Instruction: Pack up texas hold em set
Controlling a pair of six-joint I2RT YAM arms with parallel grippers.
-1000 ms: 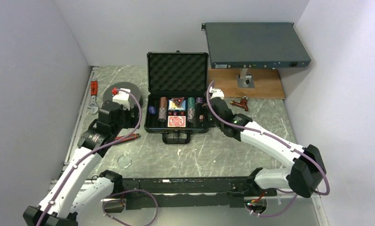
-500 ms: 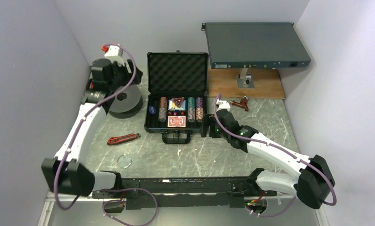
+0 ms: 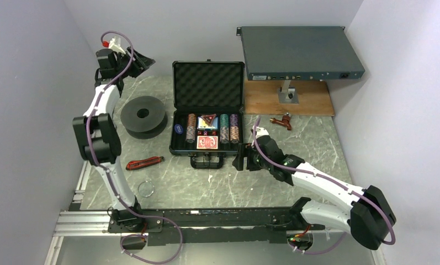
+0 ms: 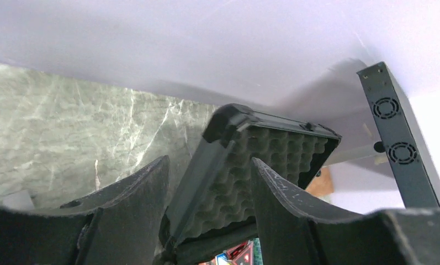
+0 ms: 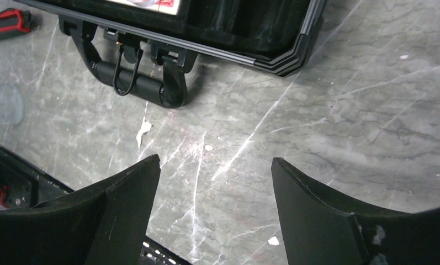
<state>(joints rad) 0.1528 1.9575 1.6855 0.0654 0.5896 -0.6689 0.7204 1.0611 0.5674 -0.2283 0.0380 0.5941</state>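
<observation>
The black briefcase (image 3: 179, 144) lies open at the table's middle, its foam-lined lid (image 3: 208, 85) upright. Inside are striped chip stacks (image 3: 191, 127), a red card deck (image 3: 207, 143), red-black triangular markers (image 3: 208, 118) and a blue round button (image 3: 178, 128). My left gripper (image 3: 142, 59) is open and empty, raised high at the back left, left of the lid. In the left wrist view the lid (image 4: 272, 152) shows beyond the open gripper (image 4: 209, 160). My right gripper (image 3: 240, 160) is open and empty just off the case's front right corner; in the right wrist view (image 5: 215, 159) it hovers over bare table near the handle (image 5: 134, 84).
A dark grey round spool (image 3: 143, 115) sits left of the case. A large grey rack-mount box (image 3: 300, 53) stands on a wooden board (image 3: 311, 102) at the back right. A red utility knife (image 3: 144, 162) and a clear disc (image 3: 146, 188) lie front left. Walls close both sides.
My left arm has swung up and back from beside the spool to high at the back left. My right gripper has drawn back from the case's right side to its front right corner.
</observation>
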